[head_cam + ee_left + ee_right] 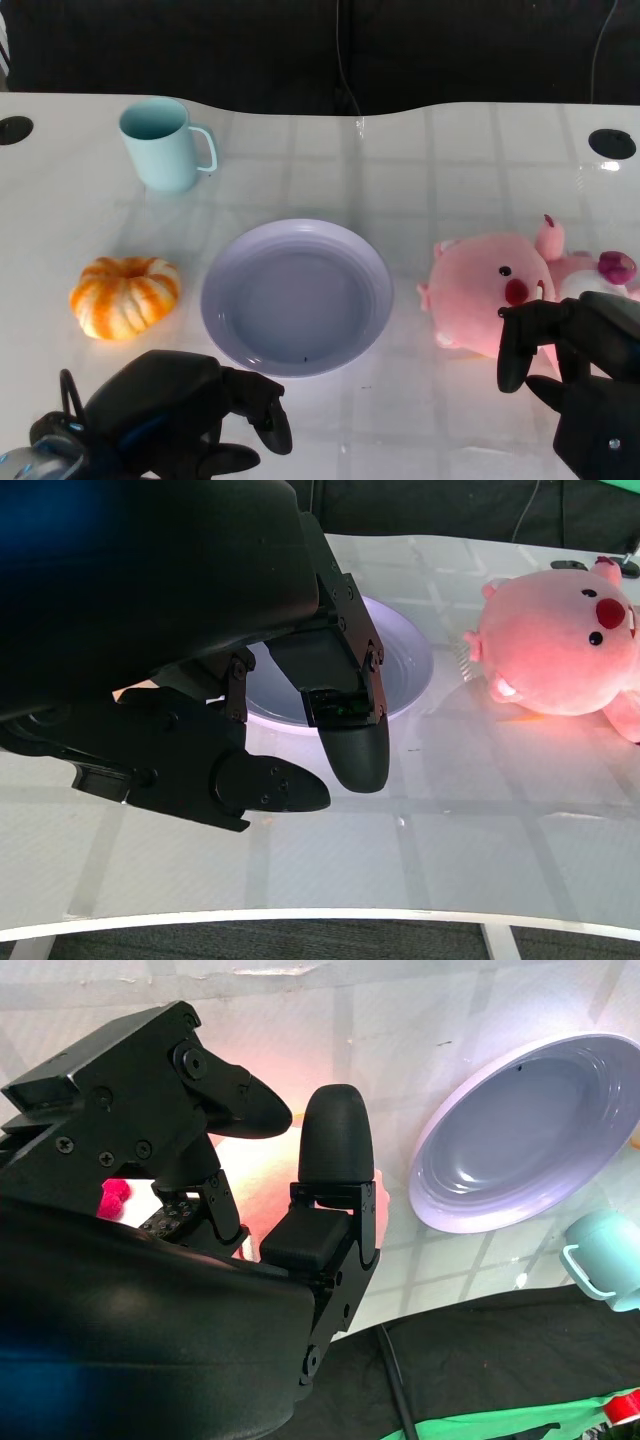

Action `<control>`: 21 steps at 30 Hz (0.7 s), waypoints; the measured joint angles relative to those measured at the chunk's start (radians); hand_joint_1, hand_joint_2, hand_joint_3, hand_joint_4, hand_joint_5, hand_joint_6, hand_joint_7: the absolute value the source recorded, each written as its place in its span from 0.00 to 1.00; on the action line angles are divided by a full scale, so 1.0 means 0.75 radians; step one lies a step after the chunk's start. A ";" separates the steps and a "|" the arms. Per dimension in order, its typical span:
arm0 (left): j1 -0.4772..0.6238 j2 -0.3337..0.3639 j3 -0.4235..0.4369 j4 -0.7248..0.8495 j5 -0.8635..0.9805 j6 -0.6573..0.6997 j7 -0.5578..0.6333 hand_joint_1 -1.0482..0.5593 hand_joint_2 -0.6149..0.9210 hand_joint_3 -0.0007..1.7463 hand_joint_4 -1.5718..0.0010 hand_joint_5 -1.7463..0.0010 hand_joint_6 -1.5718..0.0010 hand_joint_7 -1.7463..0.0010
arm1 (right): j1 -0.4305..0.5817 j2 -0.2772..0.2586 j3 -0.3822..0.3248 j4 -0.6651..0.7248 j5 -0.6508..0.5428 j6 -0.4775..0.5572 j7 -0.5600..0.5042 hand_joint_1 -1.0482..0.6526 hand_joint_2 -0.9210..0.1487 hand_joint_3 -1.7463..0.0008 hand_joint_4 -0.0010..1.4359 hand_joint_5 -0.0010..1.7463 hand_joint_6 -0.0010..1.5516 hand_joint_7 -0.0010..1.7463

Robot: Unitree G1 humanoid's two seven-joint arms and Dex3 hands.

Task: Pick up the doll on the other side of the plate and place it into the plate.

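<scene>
One pink doll [495, 292] lies at 3 o'clock of the plate [222, 270], just at 11 o'clock of the empty, nearly closed right hand [580, 375]; left hand [190, 415] empty, fingers apart.

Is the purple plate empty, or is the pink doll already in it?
Empty. The plate shows only its bare inside, and the pink doll lies on the table beside it, outside the rim, near the right robot hand.
</scene>
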 measured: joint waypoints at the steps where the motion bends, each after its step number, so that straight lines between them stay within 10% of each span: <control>1: 0.000 0.000 0.000 0.000 0.000 0.000 0.000 0.51 1.00 0.14 0.56 0.21 0.47 0.57 | 0.000 0.000 0.000 0.002 0.000 -0.005 -0.001 0.54 0.39 0.40 0.56 0.95 0.53 0.71; 21: 0.000 0.003 0.002 0.001 -0.002 -0.010 0.000 0.50 1.00 0.14 0.56 0.22 0.47 0.57 | -0.005 0.000 0.000 0.004 0.004 -0.001 -0.001 0.55 0.40 0.37 0.56 0.96 0.52 0.72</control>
